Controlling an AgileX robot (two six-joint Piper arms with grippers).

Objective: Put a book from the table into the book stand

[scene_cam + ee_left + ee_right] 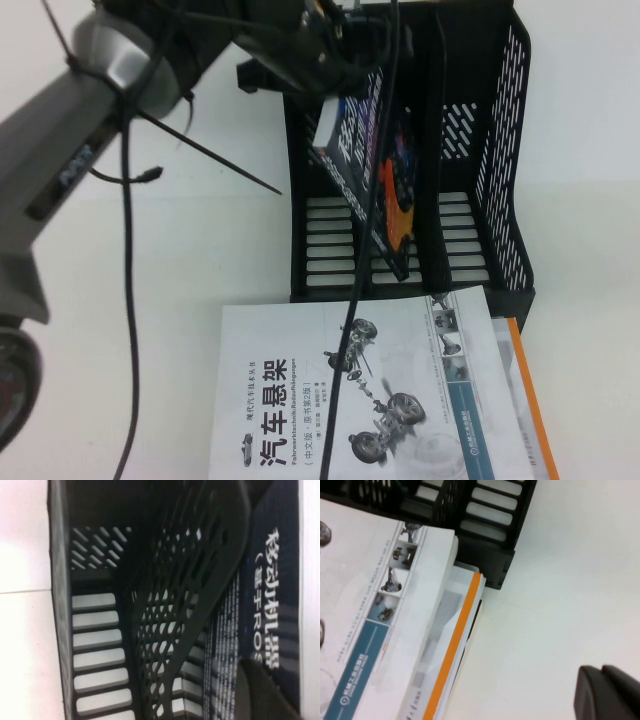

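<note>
The black book (pixel 385 180), with its white title and orange blobs, stands tilted in the middle slot of the black book stand (pixel 505 230), its lower corner near the slotted base. My left gripper (pixel 333 92) is shut on the book's upper end. In the left wrist view one finger (pixel 265 695) presses on the book's cover (pixel 272 580) beside a perforated divider of the stand (pixel 200 580). My right gripper (pixel 602 690) is shut and empty over the white table (pixel 560 605), to the right of the stand's front corner (pixel 490 560). It is out of the high view.
A white book with a car suspension drawing (pixel 350 400) lies on the table (pixel 150 300) right in front of the stand, on top of an orange-edged book (pixel 535 400). Both show in the right wrist view (pixel 370 605), (pixel 455 645). Cables hang over the stand's middle.
</note>
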